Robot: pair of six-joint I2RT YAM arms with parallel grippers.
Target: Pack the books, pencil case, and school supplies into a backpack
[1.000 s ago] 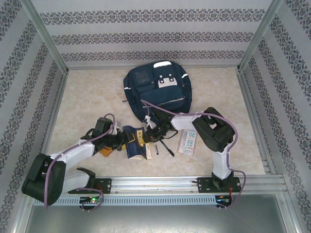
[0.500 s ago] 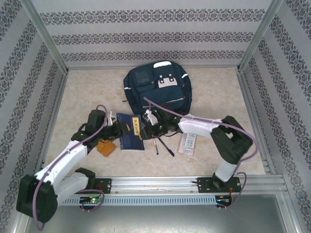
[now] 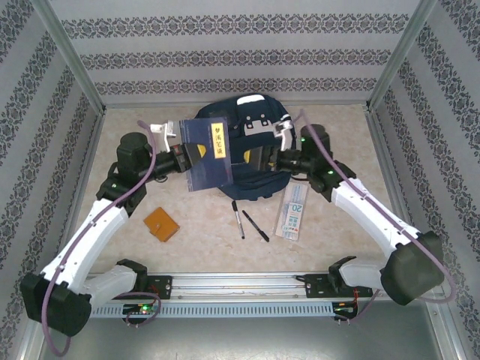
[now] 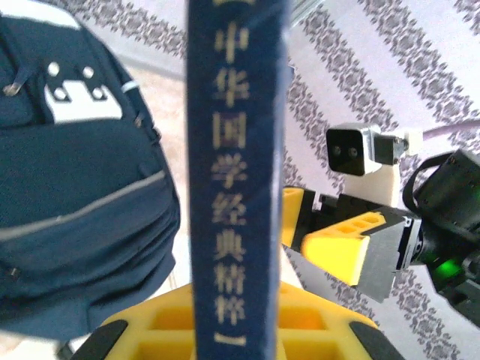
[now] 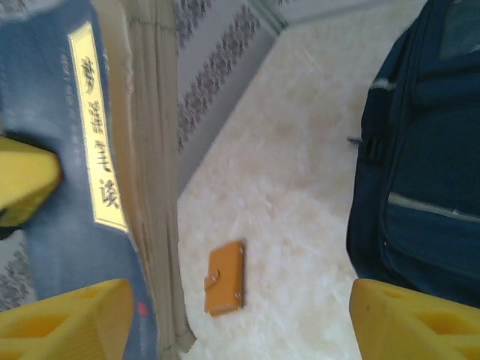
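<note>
Navy book [image 3: 204,154]: lifted off worktop, now over backpack [image 3: 232,120], pinched by left hand [image 3: 189,157] alone. Right hand [image 3: 259,155]: let go, fingers spread.

navy book [image 3: 204,155] held above backpack [image 3: 255,178]; booklet [image 3: 161,223], pens [image 3: 255,225], pencil case [image 3: 293,211] lie nearby.
</note>
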